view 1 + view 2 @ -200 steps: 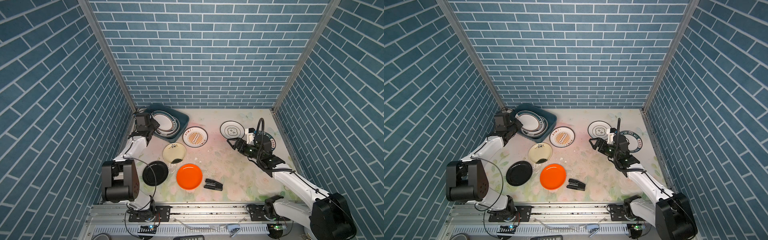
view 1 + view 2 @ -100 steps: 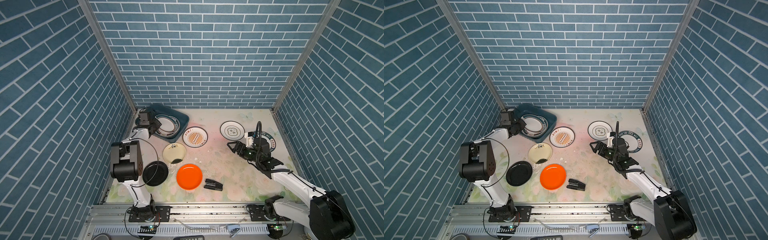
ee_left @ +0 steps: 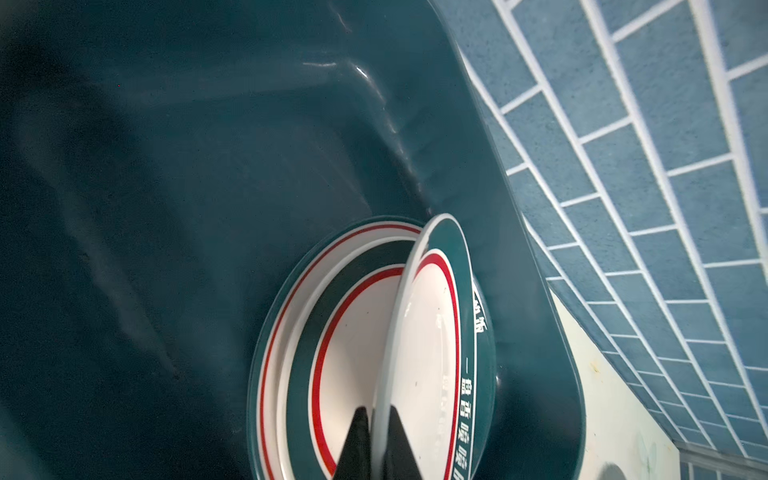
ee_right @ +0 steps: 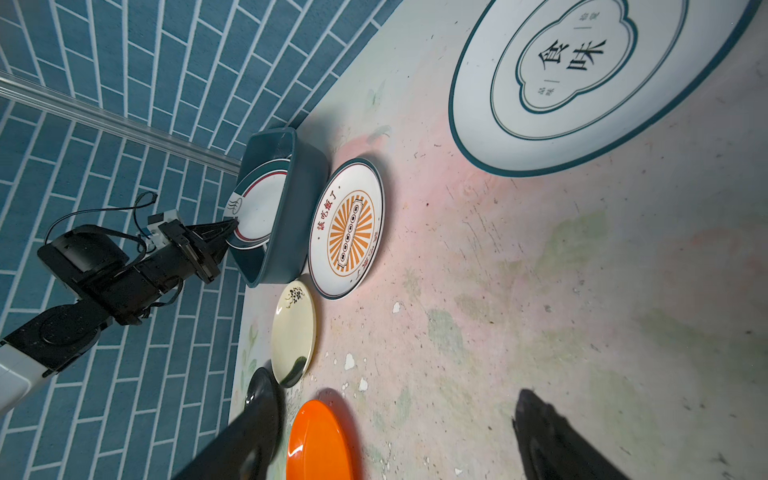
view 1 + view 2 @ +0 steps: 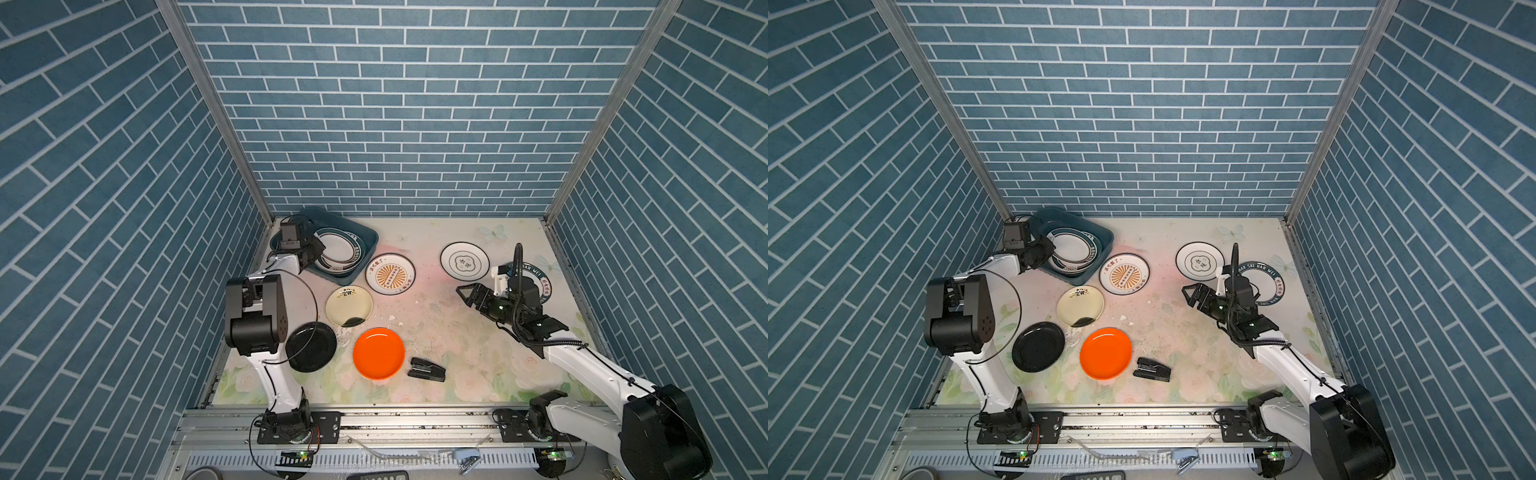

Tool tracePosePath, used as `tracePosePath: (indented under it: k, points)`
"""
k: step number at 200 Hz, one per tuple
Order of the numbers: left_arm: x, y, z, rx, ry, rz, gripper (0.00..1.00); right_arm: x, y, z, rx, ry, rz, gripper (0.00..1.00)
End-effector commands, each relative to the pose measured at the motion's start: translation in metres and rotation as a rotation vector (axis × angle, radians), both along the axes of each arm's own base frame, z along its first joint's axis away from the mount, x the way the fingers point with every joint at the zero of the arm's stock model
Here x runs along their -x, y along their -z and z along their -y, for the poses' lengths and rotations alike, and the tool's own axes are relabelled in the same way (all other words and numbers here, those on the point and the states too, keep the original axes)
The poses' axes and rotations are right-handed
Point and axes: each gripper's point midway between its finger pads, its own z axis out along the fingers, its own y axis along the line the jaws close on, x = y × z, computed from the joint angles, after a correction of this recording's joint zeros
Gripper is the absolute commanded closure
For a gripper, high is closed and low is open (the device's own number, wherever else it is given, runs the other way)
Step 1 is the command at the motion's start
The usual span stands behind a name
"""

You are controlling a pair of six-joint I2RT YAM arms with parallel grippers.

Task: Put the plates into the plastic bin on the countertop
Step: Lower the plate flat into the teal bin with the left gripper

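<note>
The dark teal plastic bin (image 5: 367, 240) (image 5: 1105, 241) (image 3: 519, 249) stands at the back left of the countertop (image 5: 449, 332). My left gripper (image 5: 318, 245) (image 5: 1051, 246) (image 3: 376, 409) is shut on the rim of a teal-rimmed plate (image 3: 428, 332), tilted over two stacked plates (image 3: 299, 316) inside the bin. On the countertop lie a sunburst plate (image 5: 390, 274), a cloud-print plate (image 5: 464, 259), a cream plate (image 5: 348, 306), a black plate (image 5: 311, 346) and an orange plate (image 5: 378, 353). My right gripper (image 5: 465, 291) (image 4: 395, 399) hangs open above the countertop, holding nothing. A teal-ring plate (image 5: 548, 282) lies partly hidden behind that arm.
A small black stapler-like object (image 5: 427, 369) lies at the front, right of the orange plate. Blue brick walls (image 5: 395, 124) close in the back and both sides. The left arm's raised elbow (image 5: 255, 316) stands over the black plate's left edge.
My left gripper has carried the teal-rimmed plate rightward over the bin, and that arm's elbow has swung up and forward. The right arm has barely moved.
</note>
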Motion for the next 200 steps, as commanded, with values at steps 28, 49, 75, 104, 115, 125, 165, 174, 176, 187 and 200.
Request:
tracePosePath:
  k: [28, 49, 75, 104, 115, 125, 165, 174, 176, 187, 200]
  points:
    - [-0.013, 0.005, 0.006, 0.040, 0.051, 0.027, 0.45, -0.008, -0.010, -0.001, 0.016, -0.002, 0.027, 0.11]
    - [-0.016, 0.001, 0.005, 0.013, 0.071, 0.038, 0.34, -0.008, -0.006, -0.001, 0.011, 0.000, 0.017, 0.11]
    - [-0.019, -0.002, 0.007, 0.005, 0.099, 0.049, 0.15, -0.004, -0.004, -0.001, 0.004, -0.002, 0.008, 0.12]
    - [-0.023, -0.006, 0.009, -0.006, 0.123, 0.055, 0.00, 0.002, -0.007, 0.003, 0.004, 0.005, 0.017, 0.12]
    - [-0.024, -0.007, 0.010, -0.008, 0.134, 0.050, 0.00, 0.004, -0.008, 0.006, 0.011, 0.012, 0.021, 0.12]
    - [-0.025, -0.008, 0.012, 0.000, 0.143, 0.048, 0.00, 0.005, -0.010, 0.008, 0.015, 0.023, 0.026, 0.12]
    - [-0.027, -0.003, 0.011, -0.031, 0.174, -0.033, 0.00, 0.012, -0.017, 0.016, 0.028, 0.046, 0.033, 0.12]
    - [-0.026, -0.001, 0.010, -0.041, 0.174, -0.050, 0.01, 0.014, -0.019, 0.017, 0.028, 0.047, 0.034, 0.12]
    - [-0.027, -0.001, 0.010, -0.041, 0.176, -0.050, 0.00, 0.015, -0.019, 0.017, 0.029, 0.047, 0.033, 0.12]
    - [-0.026, -0.002, 0.009, -0.048, 0.179, -0.050, 0.00, 0.017, -0.020, 0.018, 0.033, 0.045, 0.033, 0.12]
    - [-0.026, -0.004, 0.010, -0.050, 0.179, -0.048, 0.00, 0.019, -0.024, 0.020, 0.048, 0.042, 0.034, 0.12]
